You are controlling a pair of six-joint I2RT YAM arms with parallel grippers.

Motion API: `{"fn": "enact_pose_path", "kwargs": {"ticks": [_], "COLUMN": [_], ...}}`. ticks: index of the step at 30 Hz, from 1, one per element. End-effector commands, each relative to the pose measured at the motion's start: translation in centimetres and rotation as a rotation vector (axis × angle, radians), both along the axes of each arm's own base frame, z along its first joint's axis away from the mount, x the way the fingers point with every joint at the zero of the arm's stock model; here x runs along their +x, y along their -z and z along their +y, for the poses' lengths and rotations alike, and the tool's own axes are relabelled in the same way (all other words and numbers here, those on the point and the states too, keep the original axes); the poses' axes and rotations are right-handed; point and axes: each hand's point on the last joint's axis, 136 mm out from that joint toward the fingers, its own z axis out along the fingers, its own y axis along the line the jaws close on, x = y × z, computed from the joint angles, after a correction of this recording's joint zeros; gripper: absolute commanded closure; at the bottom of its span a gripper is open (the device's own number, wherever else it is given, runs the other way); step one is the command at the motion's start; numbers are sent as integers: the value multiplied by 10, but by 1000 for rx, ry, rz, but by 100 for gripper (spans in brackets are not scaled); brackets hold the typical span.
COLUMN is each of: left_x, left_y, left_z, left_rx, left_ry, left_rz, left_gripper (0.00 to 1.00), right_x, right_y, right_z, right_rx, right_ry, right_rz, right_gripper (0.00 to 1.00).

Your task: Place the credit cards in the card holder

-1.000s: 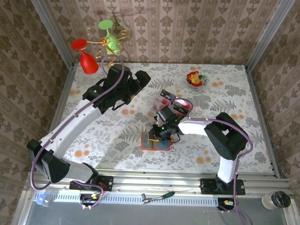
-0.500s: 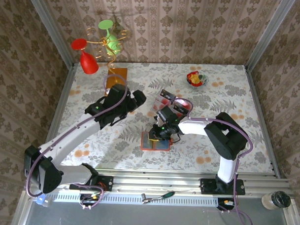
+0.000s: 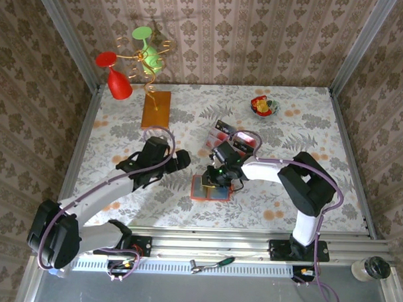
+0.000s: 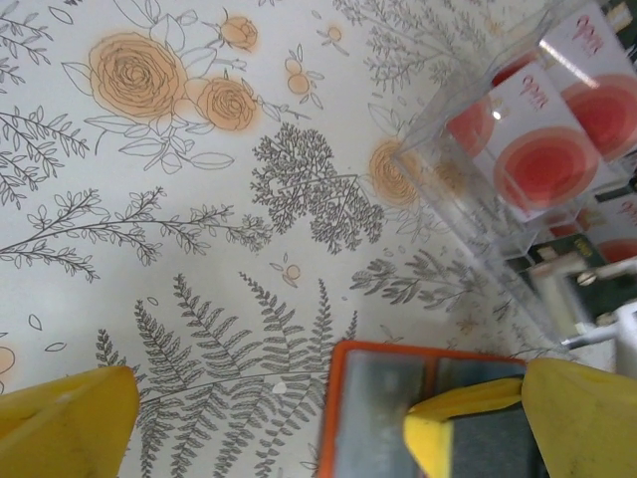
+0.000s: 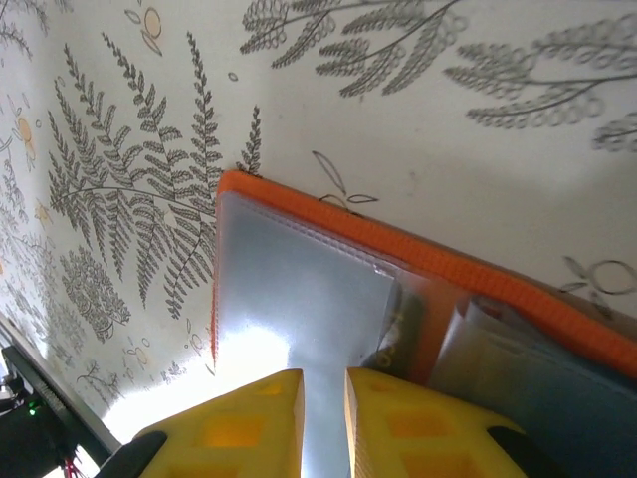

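Card holder [image 3: 201, 191]: it lies open, grey-blue inside up, near the middle of the table toward the near edge.
Right pincer [image 5: 324, 388]: the fingers are almost together with only a thin slit between them, and no card shows in it. It sits directly over the holder's grey-blue panel, just inside the orange rim. I cannot tell whether it touches.
Left pincer [image 4: 289, 438]: it is wide and holds nothing. It is just left of the holder, well above the table.
Credit cards [image 4: 542, 149]: they stand in the clear tray [image 4: 438, 169], just beyond the holder on its far side.
Step in hand: most likely you bring the left down to steady the holder, so the right can go for a card.
Doing it well: press lightly on the flat panel and stay off the pocket mouth, so the slot stays free. Take one card only, by its upper edge.
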Motion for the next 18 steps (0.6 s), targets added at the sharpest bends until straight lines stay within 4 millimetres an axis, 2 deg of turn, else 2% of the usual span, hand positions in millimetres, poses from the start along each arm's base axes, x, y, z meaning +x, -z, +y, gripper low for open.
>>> {"fn": "enact_pose_path", "kwargs": {"ticks": [1,6,11,14,18], "left_x": [-1,-8,-17,-20,-21], "left_y": [0,6,13,19,26], "left_z": [-4,-14,-31,-36,-35], "left_rx": [55,139,178,209,234], "left_ry": [81,152,212,233,227], "left_rz": [-69,-88,-92,-88,-79], "left_gripper": [0,0,0,0,0], "right_x": [9,27,39,47,54], "right_y": [-19,-53,-78,-87,-88], "right_z": [-15,-31,-61,-85,-115], "right_rx": [-58,-62,-120,-247,-458], "right_ry": [18,45,76,62,2], "right_rz": [-57,-125,-185,-250,-303], "right_gripper": [79,77,76,72,63]}}
